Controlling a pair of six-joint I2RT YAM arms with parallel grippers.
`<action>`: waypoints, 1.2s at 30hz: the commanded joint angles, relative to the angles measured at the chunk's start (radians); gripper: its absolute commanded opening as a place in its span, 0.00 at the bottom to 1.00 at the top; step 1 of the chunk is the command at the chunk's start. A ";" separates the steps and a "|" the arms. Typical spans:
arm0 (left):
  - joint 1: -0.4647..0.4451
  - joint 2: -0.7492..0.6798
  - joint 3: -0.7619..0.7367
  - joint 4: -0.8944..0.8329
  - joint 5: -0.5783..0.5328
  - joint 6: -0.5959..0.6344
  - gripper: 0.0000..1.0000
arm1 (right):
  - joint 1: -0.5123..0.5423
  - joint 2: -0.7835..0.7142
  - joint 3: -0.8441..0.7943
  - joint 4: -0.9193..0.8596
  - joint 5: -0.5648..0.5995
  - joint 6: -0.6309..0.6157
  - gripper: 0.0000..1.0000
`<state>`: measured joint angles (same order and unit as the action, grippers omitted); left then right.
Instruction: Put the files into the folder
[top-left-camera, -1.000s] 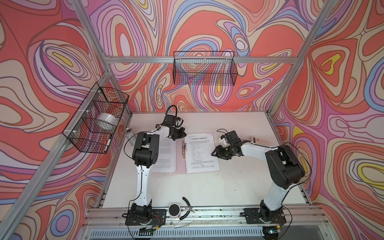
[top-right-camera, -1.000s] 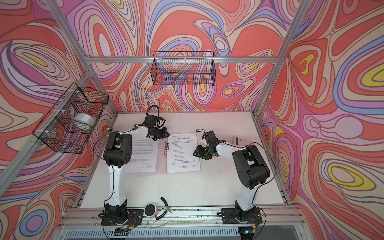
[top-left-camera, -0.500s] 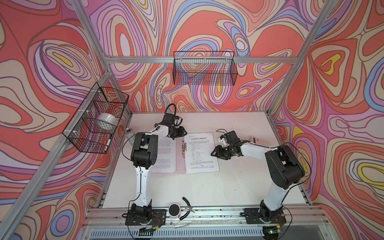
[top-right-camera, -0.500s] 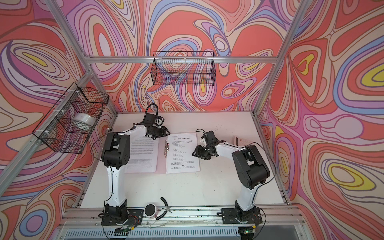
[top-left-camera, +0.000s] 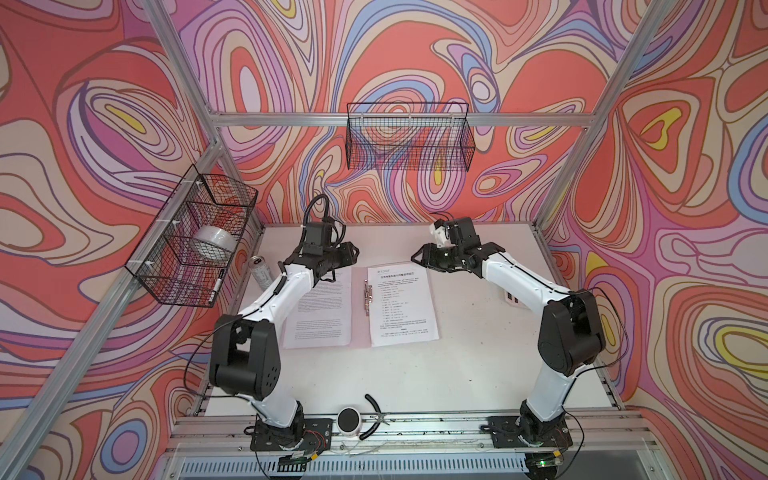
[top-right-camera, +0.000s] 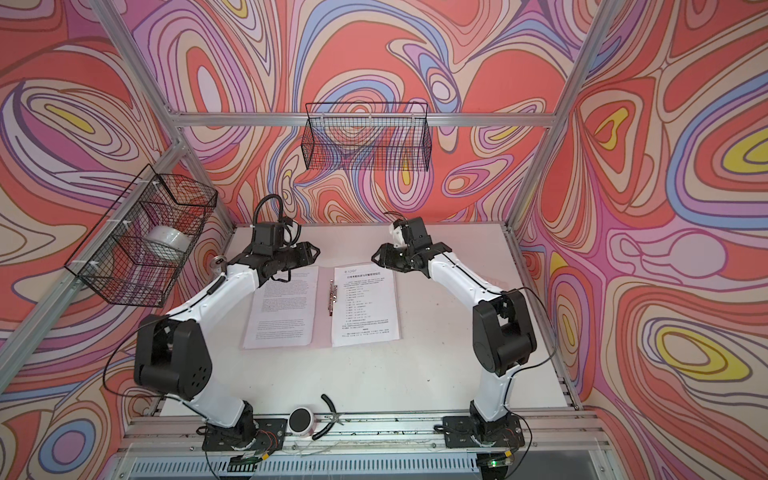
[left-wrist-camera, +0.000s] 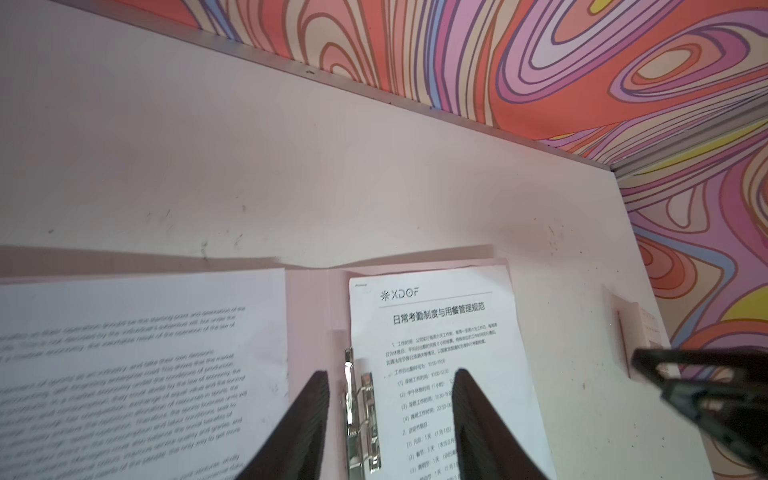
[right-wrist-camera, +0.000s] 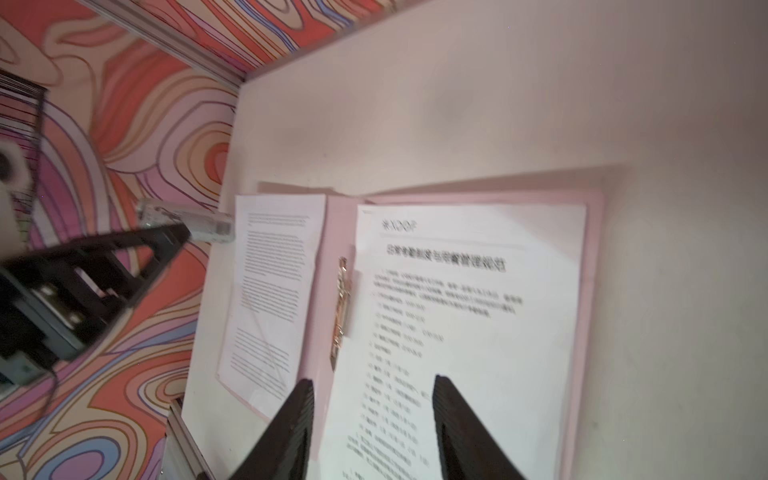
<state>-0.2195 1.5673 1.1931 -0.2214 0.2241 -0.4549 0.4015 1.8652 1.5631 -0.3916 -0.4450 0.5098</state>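
Observation:
The pale pink folder (top-left-camera: 360, 332) (top-right-camera: 322, 328) lies open and flat in both top views, with a metal clip (top-left-camera: 366, 297) at its spine. One of the files, a dense-text sheet (top-left-camera: 322, 307) (left-wrist-camera: 145, 353), lies on its left leaf. A headed sheet (top-left-camera: 401, 307) (right-wrist-camera: 478, 311) lies on the right leaf. My left gripper (top-left-camera: 353, 254) (left-wrist-camera: 390, 372) hovers open over the folder's far left part, nothing between its fingers. Over the far right corner my right gripper (top-left-camera: 417, 257) (right-wrist-camera: 372, 378) hangs open and empty too.
A drink can (top-left-camera: 259, 272) stands left of the folder. A small pinkish card (top-left-camera: 512, 297) lies at the right. A wire basket (top-left-camera: 166, 266) with a tape roll (top-left-camera: 214, 241) hangs on the left wall, another basket (top-left-camera: 409, 141) on the back wall. A round black-topped device (top-left-camera: 348, 420) sits at the front edge.
My left gripper has gone from shut to open and its arm has lifted. The right gripper has moved from the headed sheet's right edge toward its far corner.

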 joint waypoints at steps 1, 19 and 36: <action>-0.057 -0.104 -0.150 -0.033 -0.134 -0.066 0.45 | 0.011 0.138 0.095 0.013 -0.091 -0.029 0.49; -0.036 -0.441 -0.572 -0.101 -0.156 -0.127 0.38 | 0.156 0.591 0.479 0.145 -0.165 -0.025 0.46; -0.006 -0.414 -0.661 -0.099 -0.117 -0.163 0.08 | 0.176 0.651 0.491 0.105 -0.166 -0.034 0.44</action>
<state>-0.2337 1.1481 0.5373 -0.2977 0.1211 -0.5995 0.5701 2.4969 2.0293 -0.2611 -0.6109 0.4927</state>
